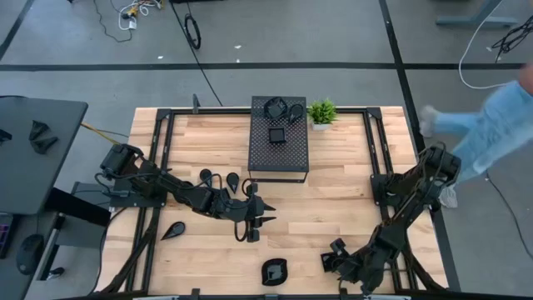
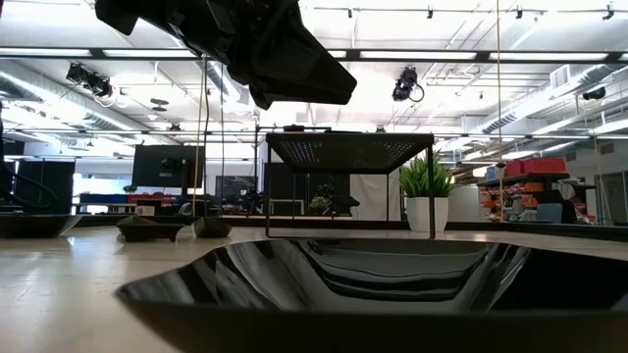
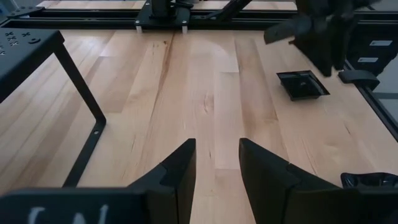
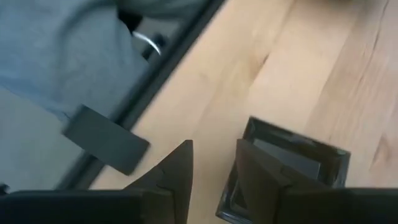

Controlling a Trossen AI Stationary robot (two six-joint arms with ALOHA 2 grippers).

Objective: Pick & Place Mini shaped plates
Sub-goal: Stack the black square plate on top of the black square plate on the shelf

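**Step in hand.** Right claw (image 4: 214, 165) at the front of the desk (image 1: 333, 200), fingers parted, nothing gripped. One finger hangs over the square plate (image 4: 292, 155), which lies flat on the wood near the front edge. Judged as either a set-down or an approach to this plate; cannot tell which. Left claw (image 3: 217, 165) at mid-desk, just in front of the perforated box (image 1: 279, 154), fingers apart with bare wood between them, empty.

**Next move.**
- If picking: centre the rim of the square plate between the fingers, lower, close, and confirm the grip before lifting. Expect the glossy rim to slip.
- If placing is done: raise the right claw straight up, clear of the rim, before travelling.

**Count (high view).**
- Arms: two.
- Perforated box: one.
- Potted plant (image 1: 321, 112): one, beside the box's rear corner.
- Plates on the box top: three made out, one square (image 1: 276, 135), two rounded behind it.
- Plates on the desk: one square and one rounded at the front, three teardrop on the left (image 1: 173, 231) (image 1: 206, 175) (image 1: 233, 177). Possibly more hidden under the left arm.
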